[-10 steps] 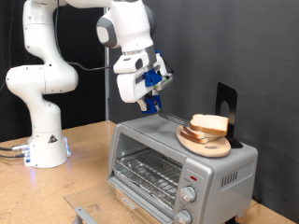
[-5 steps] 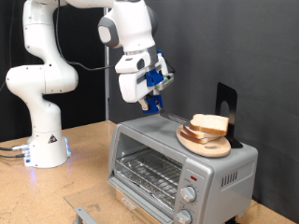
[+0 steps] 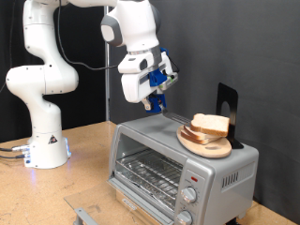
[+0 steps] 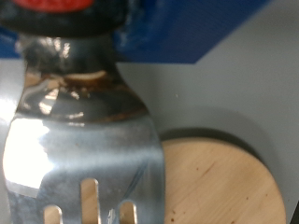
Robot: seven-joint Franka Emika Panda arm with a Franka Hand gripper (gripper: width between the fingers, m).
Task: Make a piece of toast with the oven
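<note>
pincer clamped on metal spatula | we see piece of toast lower, toward exterior view's right, atop oven

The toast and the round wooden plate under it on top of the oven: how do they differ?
The piece of toast is roughly square and pale with a tan crust; the wooden plate is round and light brown. The toast lies on top; the plate rests on the oven roof and is wider. Both sit right of the tool in the exterior view.
</note>
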